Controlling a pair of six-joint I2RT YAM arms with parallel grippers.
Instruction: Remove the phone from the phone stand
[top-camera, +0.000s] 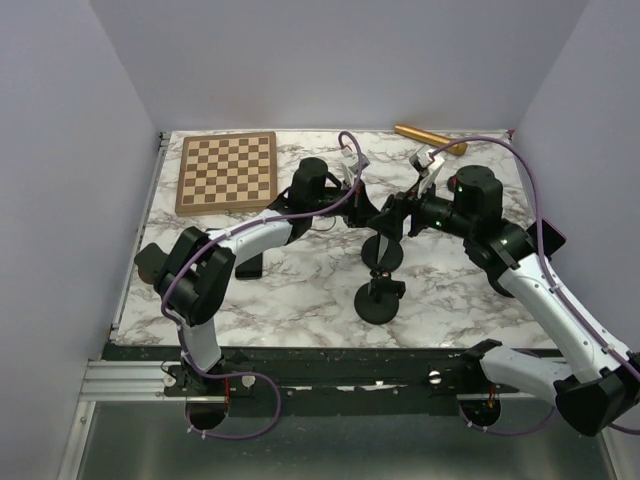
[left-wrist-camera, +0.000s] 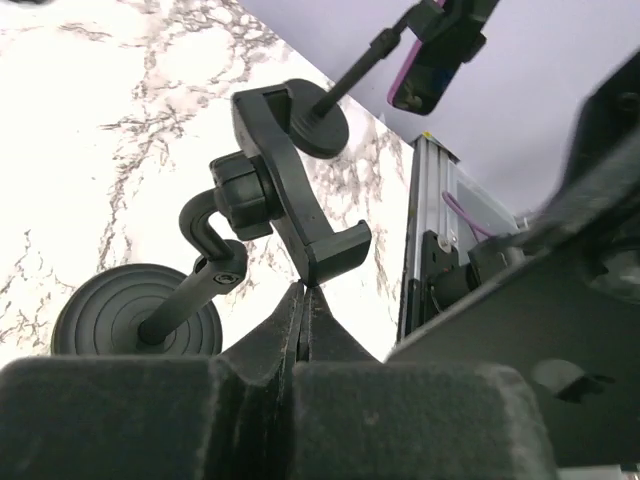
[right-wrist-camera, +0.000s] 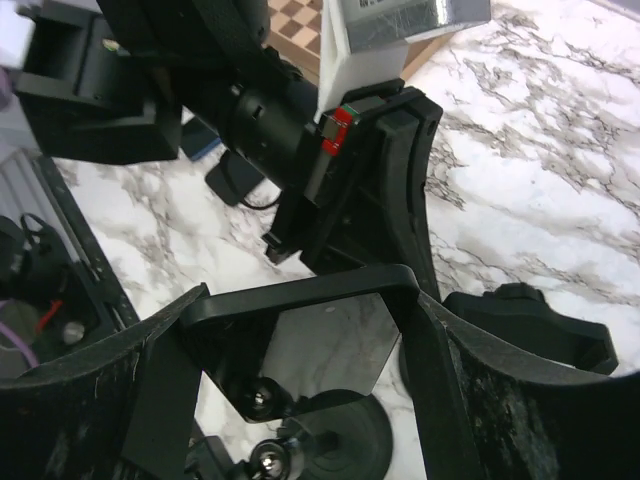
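Note:
The phone (right-wrist-camera: 330, 340), black-edged with a glossy screen that mirrors the marble, is pinched by its side edges in my right gripper (right-wrist-camera: 310, 298). It hangs just above a stand's ball joint (right-wrist-camera: 260, 462); whether they touch is unclear. From the left wrist another device (left-wrist-camera: 425, 75) shows a purple rim, high above the table. Below it, the phone stand (left-wrist-camera: 290, 190) has an empty clamp on a round base (left-wrist-camera: 135, 320). My left gripper (left-wrist-camera: 305, 290) is shut, tips against the clamp's lower arm. Both grippers (top-camera: 368, 208) (top-camera: 392, 215) meet mid-table.
A second stand's round base (left-wrist-camera: 320, 125) sits beyond the first, its stem rising toward the purple-rimmed device; from above that stand (top-camera: 380, 300) is nearer the front. A chessboard (top-camera: 228, 170) lies back left and a brass cylinder (top-camera: 430, 138) back right. An aluminium rail (left-wrist-camera: 430, 230) lines the near edge.

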